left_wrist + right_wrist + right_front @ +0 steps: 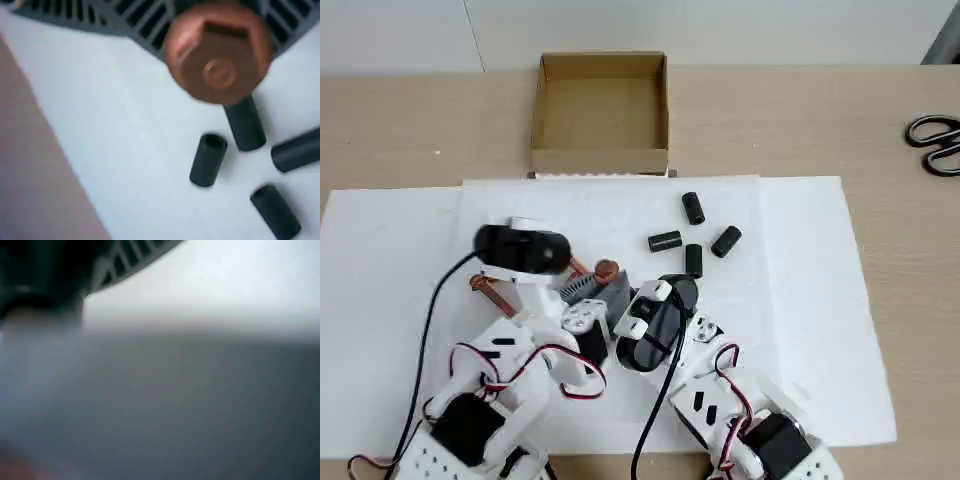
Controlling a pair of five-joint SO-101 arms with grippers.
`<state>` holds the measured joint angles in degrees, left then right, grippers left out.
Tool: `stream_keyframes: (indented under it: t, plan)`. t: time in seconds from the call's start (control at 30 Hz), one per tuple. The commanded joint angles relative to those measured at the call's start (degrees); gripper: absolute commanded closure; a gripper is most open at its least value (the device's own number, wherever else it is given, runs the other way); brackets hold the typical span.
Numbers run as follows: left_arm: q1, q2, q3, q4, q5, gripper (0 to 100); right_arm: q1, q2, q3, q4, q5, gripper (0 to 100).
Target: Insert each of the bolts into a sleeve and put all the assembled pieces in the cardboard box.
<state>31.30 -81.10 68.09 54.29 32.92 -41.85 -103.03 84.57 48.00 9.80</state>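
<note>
We lean our left arm (485, 375) forward from the near edge of the table. It is white printed plastic over black motors, with red, white and black wires looping off it. Its black wrist camera housing (520, 249) is turned sideways. Our dark grey ribbed left gripper (600, 279) points across toward the other arm and is clamped on a copper-coloured hex-headed bolt (217, 55), whose head sits against the ribbed jaw. Our right arm (745, 425), built the same way, leans forward and inward, its black wrist (660, 318) just beside the left gripper.
</note>
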Motion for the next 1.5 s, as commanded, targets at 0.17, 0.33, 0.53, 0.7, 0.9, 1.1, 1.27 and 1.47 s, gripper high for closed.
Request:
stream_keyframes:
  t: [0.17, 0.33, 0.53, 0.7, 0.9, 1.1, 1.27, 1.47]
  plan:
    - [2.8, -0.1, 5.0, 0.6, -2.5, 100, 1.0, -0.8, -5.8, -2.4, 0.1, 99.5]
    - [2.9, -0.1, 5.1, 0.6, -2.5, 100, 1.2, -0.8, -6.3, -2.1, 0.1, 99.5]
    - [2.9, -0.1, 5.1, 0.8, -6.9, 97, 1.2, -0.8, -6.3, -2.0, 0.1, 99.5]
    - [2.6, -0.1, 5.1, 0.7, -6.9, 80, 1.2, -0.8, -6.3, -2.0, 0.1, 99.5]
    - [2.5, -0.1, 4.8, 0.8, -7.1, 74, 1.2, -0.8, -6.3, -1.9, 0.1, 99.5]
    - [2.5, -0.1, 0.8, 1.0, -7.0, 74, 1.2, -0.8, -5.5, -1.9, 0.0, 99.5]
    - [2.6, 0.2, -3.6, 1.0, -7.0, 74, 1.3, -0.8, -3.5, -1.9, 0.0, 99.5]
    - [2.6, 0.2, -6.9, 1.0, -7.0, 74, 1.3, -0.8, -1.7, -1.9, 0.0, 99.5]
